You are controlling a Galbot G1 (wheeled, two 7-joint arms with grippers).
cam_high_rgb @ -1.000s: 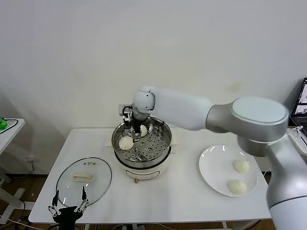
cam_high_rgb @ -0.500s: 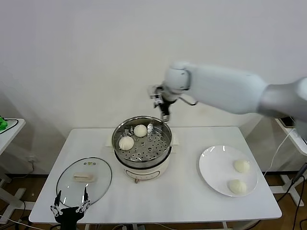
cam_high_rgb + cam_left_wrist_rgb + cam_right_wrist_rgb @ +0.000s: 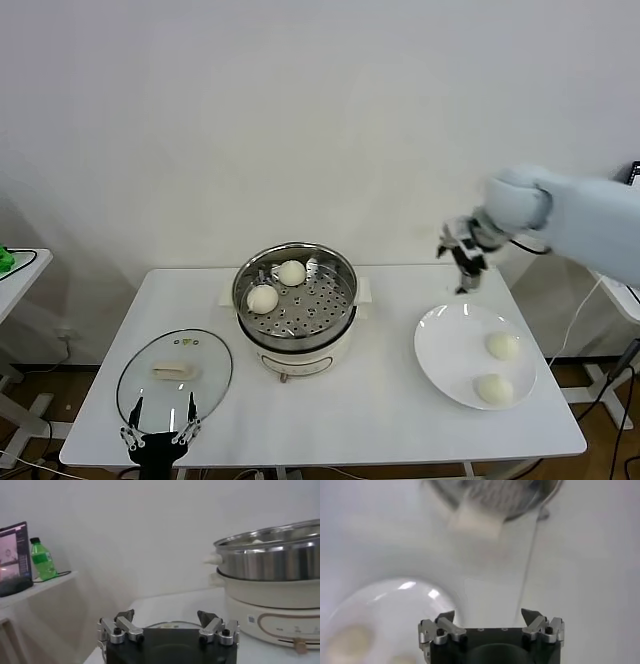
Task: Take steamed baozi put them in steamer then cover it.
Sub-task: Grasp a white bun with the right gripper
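Note:
The steamer stands at the table's middle on its white cooker base. Two baozi lie in it, one at the back and one at the left. Two more baozi lie on the white plate at the right. My right gripper is open and empty, in the air above the plate's far edge. In the right wrist view the plate and one baozi show blurred. My left gripper is open and empty, low at the front left by the glass lid.
The glass lid with a cream handle lies flat on the table's front left. The left wrist view shows the steamer from the side, and a green bottle and a screen on a side shelf.
My right gripper has left the steamer empty, risen, and swung right to above the plate's far edge. Two baozi still lie in the steamer. The left gripper shifted slightly right.

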